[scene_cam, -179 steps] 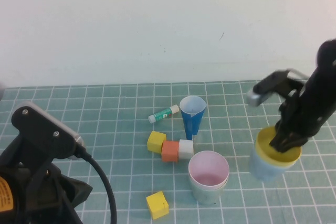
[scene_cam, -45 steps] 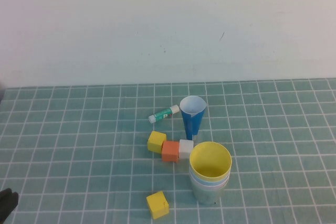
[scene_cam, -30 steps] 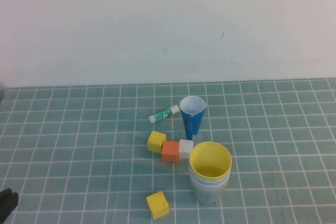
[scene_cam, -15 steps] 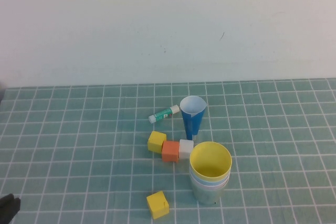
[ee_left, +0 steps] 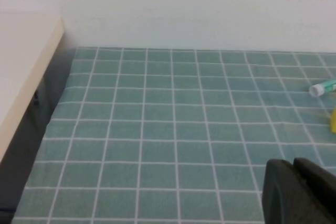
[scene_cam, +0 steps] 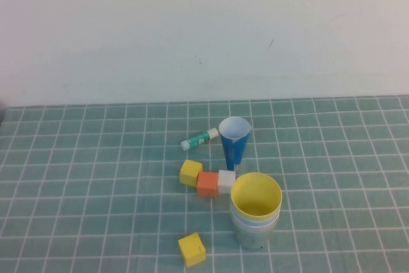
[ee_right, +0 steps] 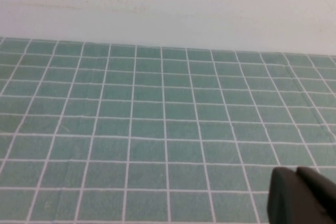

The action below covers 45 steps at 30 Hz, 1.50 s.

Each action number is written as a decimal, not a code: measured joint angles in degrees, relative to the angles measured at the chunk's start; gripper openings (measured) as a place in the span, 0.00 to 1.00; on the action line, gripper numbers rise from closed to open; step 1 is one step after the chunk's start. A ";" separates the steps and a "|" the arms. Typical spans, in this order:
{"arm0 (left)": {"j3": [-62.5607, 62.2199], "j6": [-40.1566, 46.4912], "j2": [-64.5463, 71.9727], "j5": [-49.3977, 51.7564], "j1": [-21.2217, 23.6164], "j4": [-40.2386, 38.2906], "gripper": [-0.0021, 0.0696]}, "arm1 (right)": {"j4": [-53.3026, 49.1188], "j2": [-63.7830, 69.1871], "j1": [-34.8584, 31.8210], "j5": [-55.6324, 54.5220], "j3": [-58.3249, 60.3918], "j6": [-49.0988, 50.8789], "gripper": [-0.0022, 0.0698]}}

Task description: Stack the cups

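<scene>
The cups stand nested in one stack [scene_cam: 255, 212] on the green grid mat, near the front, right of centre. The yellow cup [scene_cam: 256, 197] is on top; light blue and pink rims [scene_cam: 255, 224] show under it, and a grey-green wall [scene_cam: 250, 238] at the bottom. Neither gripper shows in the high view. My left gripper [ee_left: 292, 167] is shut and empty, high over bare mat at the left side. My right gripper [ee_right: 295, 176] is shut and empty over bare mat.
A narrow dark blue cone cup [scene_cam: 234, 142] stands behind the stack. A glue stick [scene_cam: 199, 139] lies to its left, also in the left wrist view [ee_left: 323, 87]. Yellow [scene_cam: 190, 172], orange [scene_cam: 207, 183] and white [scene_cam: 225, 181] blocks lie to the stack's left; another yellow block [scene_cam: 192, 249] lies in front.
Six seconds ago my right gripper held the yellow cup in the blue cup at the right; now all cups are one stack. The left arm's dark tip has left the bottom-left corner.
</scene>
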 joint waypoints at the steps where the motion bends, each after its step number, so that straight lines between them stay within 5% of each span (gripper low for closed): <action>1: 0.32 0.86 0.01 0.00 1.06 -0.69 0.03 | 0.00 0.00 0.00 0.00 0.00 0.00 0.03; 8: 4.02 10.48 -0.11 0.00 3.36 -4.61 0.03 | -0.05 0.00 0.00 0.00 0.00 0.00 0.03; 45: 6.01 11.10 -0.11 -4.48 2.33 -7.76 0.03 | -0.14 0.00 0.00 0.00 0.00 0.00 0.03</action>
